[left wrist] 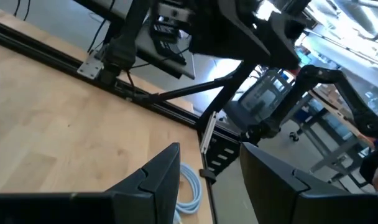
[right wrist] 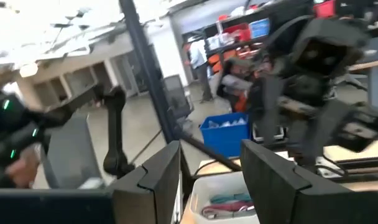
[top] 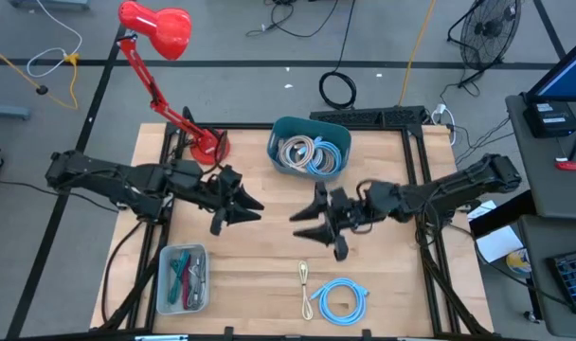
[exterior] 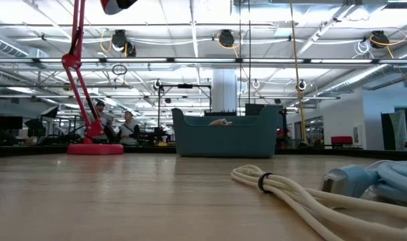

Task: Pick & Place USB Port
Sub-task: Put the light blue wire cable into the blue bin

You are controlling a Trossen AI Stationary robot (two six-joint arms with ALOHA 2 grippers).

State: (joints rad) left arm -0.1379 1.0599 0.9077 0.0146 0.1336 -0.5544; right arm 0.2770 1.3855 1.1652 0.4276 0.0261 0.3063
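Observation:
A cream bundled cable (top: 304, 282) and a light-blue coiled cable (top: 341, 299) lie flat on the table near its near edge. In the low view the cream cable (exterior: 277, 188) and the blue cable (exterior: 384, 178) sit close to the camera. My left gripper (top: 239, 213) hovers open over the table's middle-left, above the wood, holding nothing. My right gripper (top: 315, 232) hovers open over the middle-right, facing the left one, also holding nothing. The left wrist view (left wrist: 207, 180) shows part of the blue cable (left wrist: 190, 186) between the fingers. The right wrist view (right wrist: 211, 180) shows open fingers.
A blue bin (top: 309, 147) with coiled cables stands at the far middle. A white tray (top: 182, 278) with thin cables sits near left. A red desk lamp (top: 205, 144) stands far left. Bare wood (top: 269, 256) lies between the grippers and the cables.

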